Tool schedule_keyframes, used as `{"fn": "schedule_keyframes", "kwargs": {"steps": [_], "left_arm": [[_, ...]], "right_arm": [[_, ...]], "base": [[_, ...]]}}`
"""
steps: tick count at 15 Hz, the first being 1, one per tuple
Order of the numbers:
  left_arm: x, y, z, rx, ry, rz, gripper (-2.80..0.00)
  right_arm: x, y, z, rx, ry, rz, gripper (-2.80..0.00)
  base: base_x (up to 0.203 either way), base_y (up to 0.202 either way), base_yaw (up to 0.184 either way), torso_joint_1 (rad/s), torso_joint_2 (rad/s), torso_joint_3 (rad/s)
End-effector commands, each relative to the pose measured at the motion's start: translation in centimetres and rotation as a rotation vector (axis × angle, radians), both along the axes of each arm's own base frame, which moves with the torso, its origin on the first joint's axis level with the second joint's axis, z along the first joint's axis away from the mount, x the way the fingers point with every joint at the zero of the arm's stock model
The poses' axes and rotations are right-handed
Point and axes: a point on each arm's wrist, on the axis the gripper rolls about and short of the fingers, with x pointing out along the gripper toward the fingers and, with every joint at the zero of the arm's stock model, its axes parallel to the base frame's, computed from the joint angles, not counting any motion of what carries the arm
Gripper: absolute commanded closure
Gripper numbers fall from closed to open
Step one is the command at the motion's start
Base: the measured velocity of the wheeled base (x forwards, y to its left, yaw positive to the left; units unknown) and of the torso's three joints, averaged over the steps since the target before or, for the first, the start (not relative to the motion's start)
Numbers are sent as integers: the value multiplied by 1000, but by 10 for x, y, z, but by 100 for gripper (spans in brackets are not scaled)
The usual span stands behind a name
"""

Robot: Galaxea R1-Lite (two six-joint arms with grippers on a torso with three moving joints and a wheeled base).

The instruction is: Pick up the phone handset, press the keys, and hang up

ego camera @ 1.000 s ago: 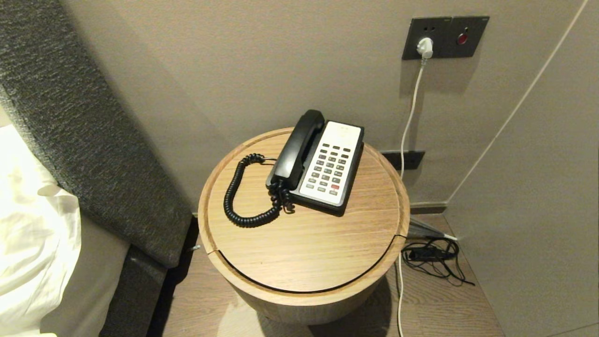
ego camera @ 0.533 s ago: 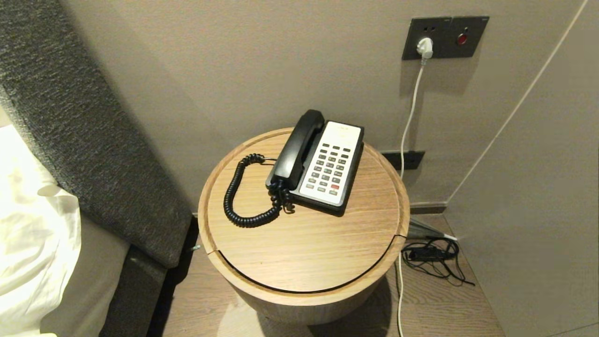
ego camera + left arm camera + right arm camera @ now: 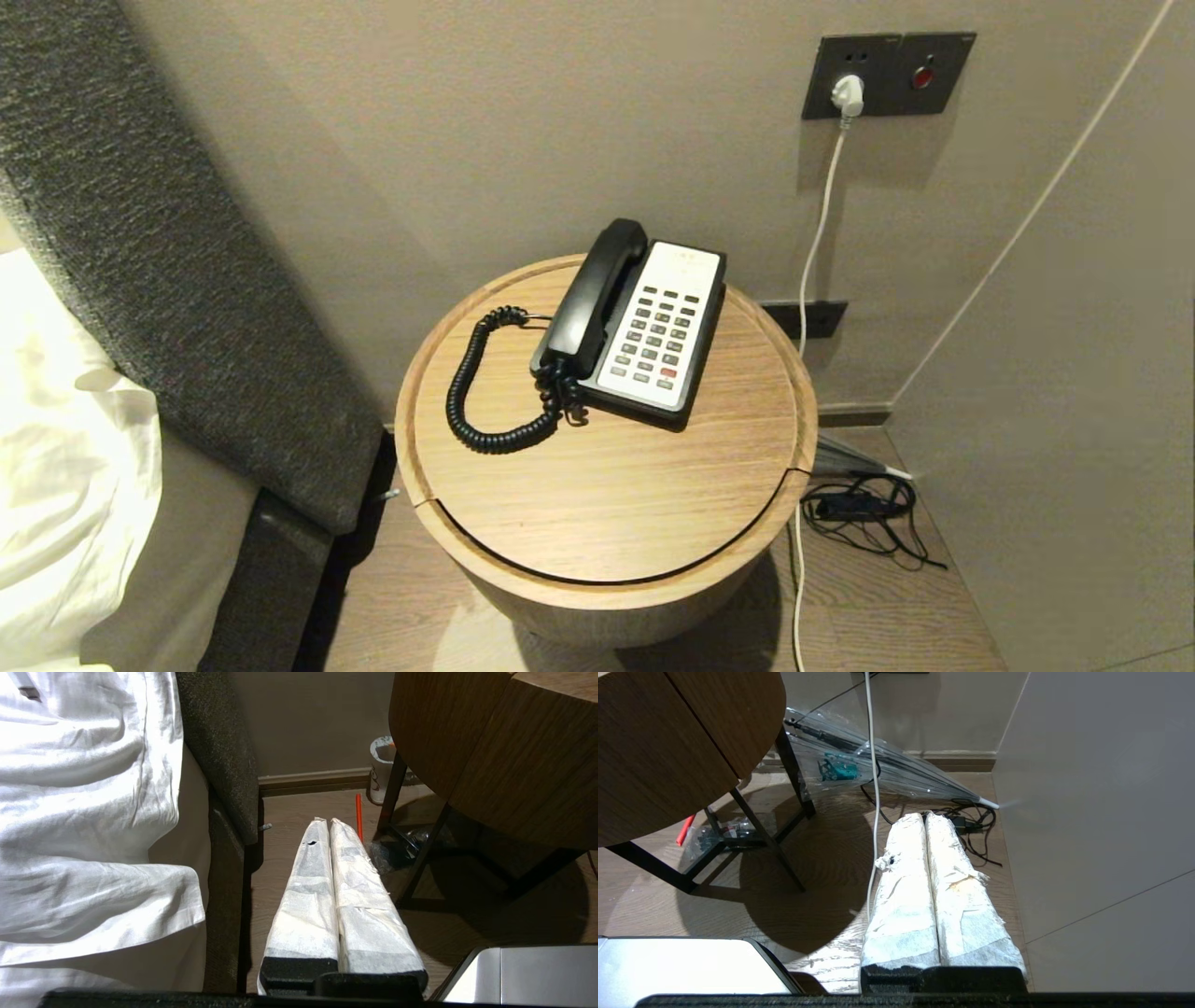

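No step had been completed. The handset (image 3: 590, 297) lay cradled on the phone (image 3: 653, 331). The left gripper (image 3: 326, 822) and right gripper (image 3: 924, 815), both closed and empty, hung below the table (image 3: 607, 504).

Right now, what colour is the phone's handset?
Black. The handset lies on its cradle beside the white keypad; the head view shows it best.

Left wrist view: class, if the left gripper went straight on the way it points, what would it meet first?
Probably the brown wooden floor. The left gripper, shut, points down at it, between the dark bed frame and the table's black leg; depth is unclear.
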Motion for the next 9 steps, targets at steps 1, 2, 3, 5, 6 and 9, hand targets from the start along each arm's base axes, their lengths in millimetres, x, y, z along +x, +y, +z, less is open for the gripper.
{"fn": "schedule_keyframes", "kwargs": {"steps": [1, 2, 3, 5, 6, 9], "left_arm": [[0, 0, 1, 2, -1, 1, 0], [0, 0, 1, 2, -5, 1, 0], [0, 0, 1, 3, -7, 1, 0], [0, 0, 0, -4, -7, 1, 0], [0, 0, 0, -4, -7, 1, 0], [0, 0, 0, -4, -7, 1, 0]], "right_arm": [[0, 0, 0, 0, 2, 5, 0], [0, 0, 0, 1, 2, 3, 0], [0, 0, 0, 1, 2, 4, 0], [0, 0, 0, 1, 2, 3, 0], [0, 0, 0, 1, 2, 5, 0], [0, 0, 0, 2, 2, 1, 0]], "base": [[0, 0, 0, 0, 0, 0], [0, 0, 0, 0, 0, 0], [0, 0, 0, 0, 0, 0], [0, 0, 0, 0, 0, 0], [0, 0, 0, 0, 0, 0], [0, 0, 0, 0, 0, 0]]}}
